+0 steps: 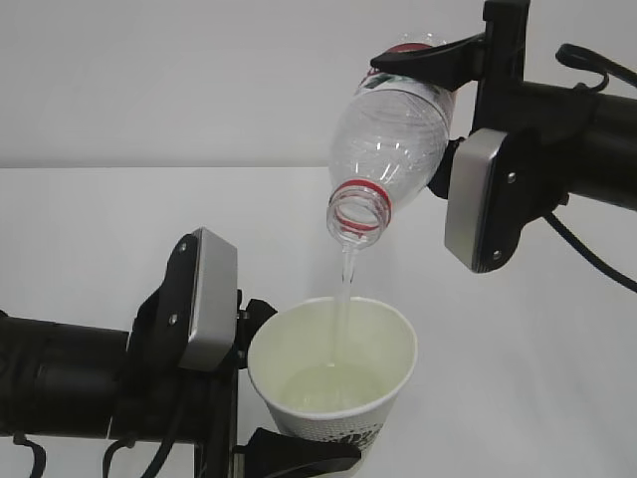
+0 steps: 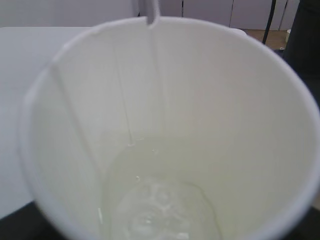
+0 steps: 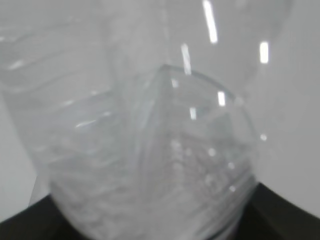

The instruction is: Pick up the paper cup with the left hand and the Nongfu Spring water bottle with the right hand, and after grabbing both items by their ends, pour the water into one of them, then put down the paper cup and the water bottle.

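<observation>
Bottle [image 1: 390,139] tipped mouth-down at 7 o'clock, nearly drained, clamped in right hand [image 1: 438,119] | water [image 1: 344,289] falls in thin stream from mouth into cup [image 1: 333,373] below, at bottle's 6 o'clock | cup upright, shallow pool at bottom, gripped by left hand [image 1: 269,383] near base | table [image 1: 100,239] white

The paper cup's [image 1: 333,373] base, below the left pincer [image 1: 284,383], is cut off by the frame edge; the bottle [image 3: 150,150] against the right pincer blurs.
</observation>
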Controlling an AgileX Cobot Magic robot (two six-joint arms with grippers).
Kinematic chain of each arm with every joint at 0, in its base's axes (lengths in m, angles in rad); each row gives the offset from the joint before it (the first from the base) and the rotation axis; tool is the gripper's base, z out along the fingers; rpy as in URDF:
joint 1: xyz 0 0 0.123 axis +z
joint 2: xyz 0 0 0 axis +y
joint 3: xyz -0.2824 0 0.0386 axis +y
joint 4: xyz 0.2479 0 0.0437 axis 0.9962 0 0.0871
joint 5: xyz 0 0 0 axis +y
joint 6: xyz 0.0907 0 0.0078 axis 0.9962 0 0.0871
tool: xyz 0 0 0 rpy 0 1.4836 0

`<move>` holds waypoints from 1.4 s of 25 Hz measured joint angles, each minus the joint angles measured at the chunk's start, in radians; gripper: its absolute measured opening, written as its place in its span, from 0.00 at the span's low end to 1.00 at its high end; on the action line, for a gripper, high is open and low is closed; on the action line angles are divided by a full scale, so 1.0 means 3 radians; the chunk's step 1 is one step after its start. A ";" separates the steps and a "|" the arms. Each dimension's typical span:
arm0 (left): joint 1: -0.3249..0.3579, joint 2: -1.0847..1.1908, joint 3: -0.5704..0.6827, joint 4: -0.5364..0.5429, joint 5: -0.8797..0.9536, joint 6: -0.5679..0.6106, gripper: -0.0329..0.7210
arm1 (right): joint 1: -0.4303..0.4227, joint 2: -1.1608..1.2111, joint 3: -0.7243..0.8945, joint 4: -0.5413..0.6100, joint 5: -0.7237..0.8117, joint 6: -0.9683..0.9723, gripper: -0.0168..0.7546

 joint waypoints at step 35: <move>0.0000 0.0000 0.0000 0.0000 0.0000 0.0054 0.80 | 0.0000 0.0000 -0.0002 0.0012 -0.0007 -0.0073 0.64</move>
